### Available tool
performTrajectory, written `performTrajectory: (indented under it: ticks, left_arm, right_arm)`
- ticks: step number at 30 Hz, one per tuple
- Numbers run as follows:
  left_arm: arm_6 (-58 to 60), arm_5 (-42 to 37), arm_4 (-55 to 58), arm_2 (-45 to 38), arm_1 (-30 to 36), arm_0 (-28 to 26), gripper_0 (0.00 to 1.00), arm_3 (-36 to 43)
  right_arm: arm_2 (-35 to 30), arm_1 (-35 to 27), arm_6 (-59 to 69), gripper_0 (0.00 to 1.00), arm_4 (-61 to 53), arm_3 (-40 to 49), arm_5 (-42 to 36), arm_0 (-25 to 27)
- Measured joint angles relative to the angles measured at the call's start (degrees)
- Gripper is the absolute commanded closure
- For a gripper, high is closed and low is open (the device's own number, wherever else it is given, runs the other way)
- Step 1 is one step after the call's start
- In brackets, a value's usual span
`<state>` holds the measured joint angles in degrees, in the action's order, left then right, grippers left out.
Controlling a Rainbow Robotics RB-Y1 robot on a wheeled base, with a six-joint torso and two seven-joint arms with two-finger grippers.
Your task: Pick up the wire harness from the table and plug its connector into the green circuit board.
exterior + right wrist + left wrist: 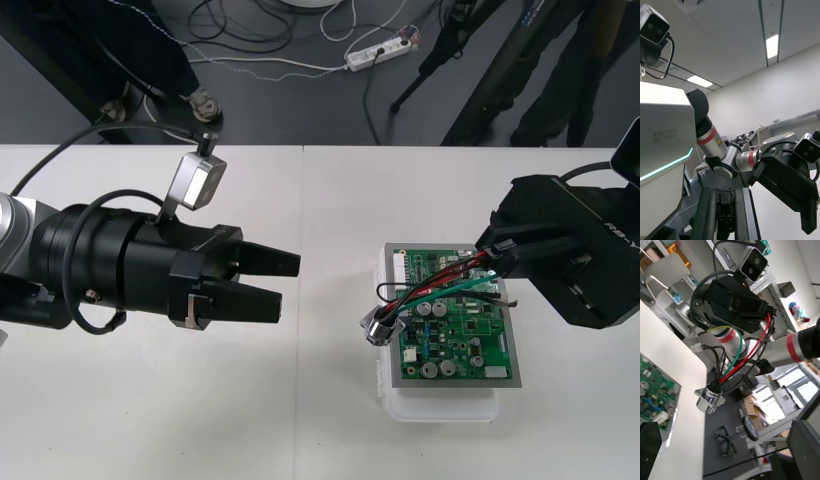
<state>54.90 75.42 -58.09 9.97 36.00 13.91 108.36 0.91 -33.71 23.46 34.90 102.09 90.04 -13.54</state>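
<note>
Pinches the wire harness point(452, 291) between the right gripper's point(503, 262) closed fingers, over the green circuit board point(478, 345), with its socket point(381, 326) hanging beyond the fingertips. Holds the left gripper point(288, 282) spread open, well apart from the harness.

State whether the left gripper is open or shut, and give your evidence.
Open: the left gripper has its fingers apart, with nothing between them.

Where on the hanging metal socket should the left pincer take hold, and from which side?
Probably its round barrel, beside the flange, coming from the robot's left: the metal socket hangs free on the wires at the green circuit board's left edge, facing the open left pincer.
</note>
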Motion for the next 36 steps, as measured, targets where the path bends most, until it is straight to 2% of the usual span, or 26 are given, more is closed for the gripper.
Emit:
performTrajectory:
  ticks: [8, 18, 26, 32, 36]
  left_arm:
    - [-13.99, -4.36, 0.07, 0.0, 2.23, 0.0, 0.0, 0.02]
    - [-16.52, -8.96, 1.28, 0.0, 5.72, 0.0, 0.0, 2.4]
    - [-26.61, -11.33, 3.92, 0.0, 8.42, 0.43, 0.0, 4.51]
    - [-32.47, -11.59, 4.42, 0.0, 8.75, 1.89, 0.0, 4.54]
    - [-32.54, -11.7, 4.69, 0.0, 8.76, 2.91, 0.0, 4.54]
  right_arm:
    - [-3.09, 2.72, -0.01, 1.0, 7.32, 5.08, -0.57, 1.51]
    - [-5.66, 6.7, -0.59, 1.0, 15.01, 7.76, -6.47, 1.65]
    - [-5.91, 7.26, -2.0, 1.0, 16.75, 10.08, -11.45, 1.96]
    - [-5.91, 7.39, -13.0, 1.0, 16.79, 11.86, -15.08, 2.93]
    - [-5.9, 7.43, -13.61, 1.0, 16.87, 13.57, -17.27, 4.68]
